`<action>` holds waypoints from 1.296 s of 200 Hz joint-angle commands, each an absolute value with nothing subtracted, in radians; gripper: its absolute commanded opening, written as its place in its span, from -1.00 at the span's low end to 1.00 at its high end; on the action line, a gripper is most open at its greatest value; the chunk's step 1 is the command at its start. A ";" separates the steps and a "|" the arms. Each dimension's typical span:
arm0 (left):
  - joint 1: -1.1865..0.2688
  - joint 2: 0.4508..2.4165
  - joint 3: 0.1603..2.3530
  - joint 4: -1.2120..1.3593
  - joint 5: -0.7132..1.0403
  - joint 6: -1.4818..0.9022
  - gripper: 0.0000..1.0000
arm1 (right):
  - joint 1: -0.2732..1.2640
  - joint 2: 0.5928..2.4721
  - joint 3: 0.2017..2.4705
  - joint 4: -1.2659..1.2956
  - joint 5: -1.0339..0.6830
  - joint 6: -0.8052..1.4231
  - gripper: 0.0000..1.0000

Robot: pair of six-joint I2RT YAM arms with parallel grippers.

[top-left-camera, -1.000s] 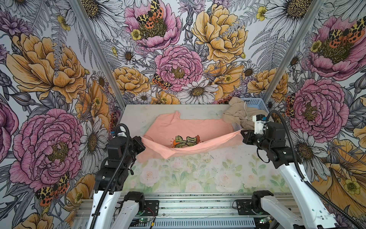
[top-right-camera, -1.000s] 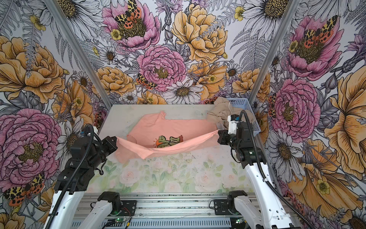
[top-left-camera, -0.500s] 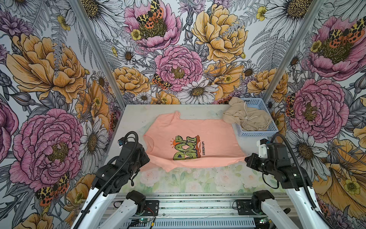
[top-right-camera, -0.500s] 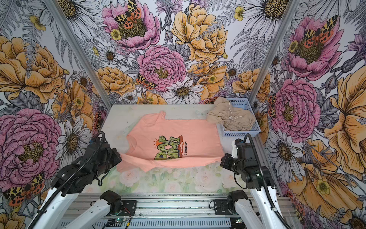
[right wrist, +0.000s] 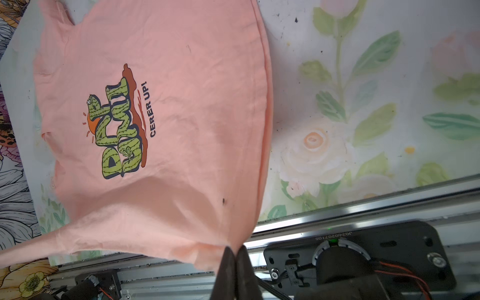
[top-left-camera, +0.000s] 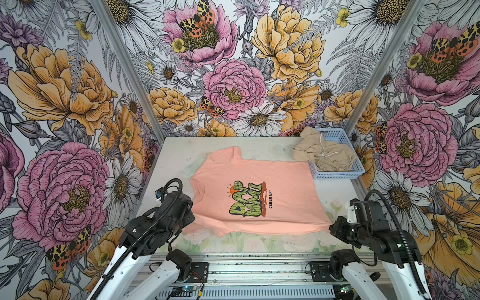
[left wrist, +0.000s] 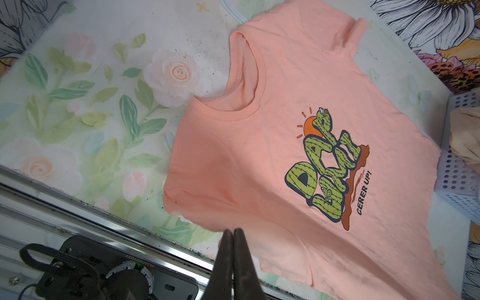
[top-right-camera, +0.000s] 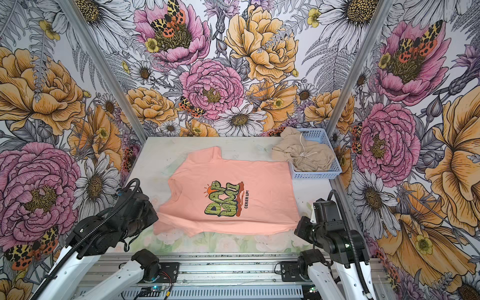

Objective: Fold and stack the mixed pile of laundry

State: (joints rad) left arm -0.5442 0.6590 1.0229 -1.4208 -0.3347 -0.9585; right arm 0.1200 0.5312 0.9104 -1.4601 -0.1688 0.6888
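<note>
**Laying the T-shirt (top-left-camera: pixel 285 179) flat before the first fold**

The T-shirt lies graphic-up at the middle of the table (top-left-camera: pixel 259 242); the beige garment (top-left-camera: pixel 324 153) is heaped in and over the basket (top-left-camera: pixel 337 176) at the far right corner. The left gripper (left wrist: pixel 233 232), jaws closed, pinches the near sleeve edge. The right gripper (right wrist: pixel 235 250), jaws closed, pinches the near hem corner. Lower both corners evenly under light tension, then release.

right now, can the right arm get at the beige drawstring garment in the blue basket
Probably not yet: the right gripper is shut on a hem corner of the peach T-shirt and must let go first. Otherwise bare table lies between it and the beige drawstring garment in the blue basket.
</note>
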 commanded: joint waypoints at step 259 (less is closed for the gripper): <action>-0.393 1.113 0.973 -0.825 -0.279 -0.519 -1.00 | 0.072 1.236 0.836 -0.736 -0.031 0.574 -1.00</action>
State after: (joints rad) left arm -0.4034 1.1240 0.9890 -0.9096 -0.2951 -0.5613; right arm 0.0769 1.2224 0.8013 -0.8089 -0.0620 0.6025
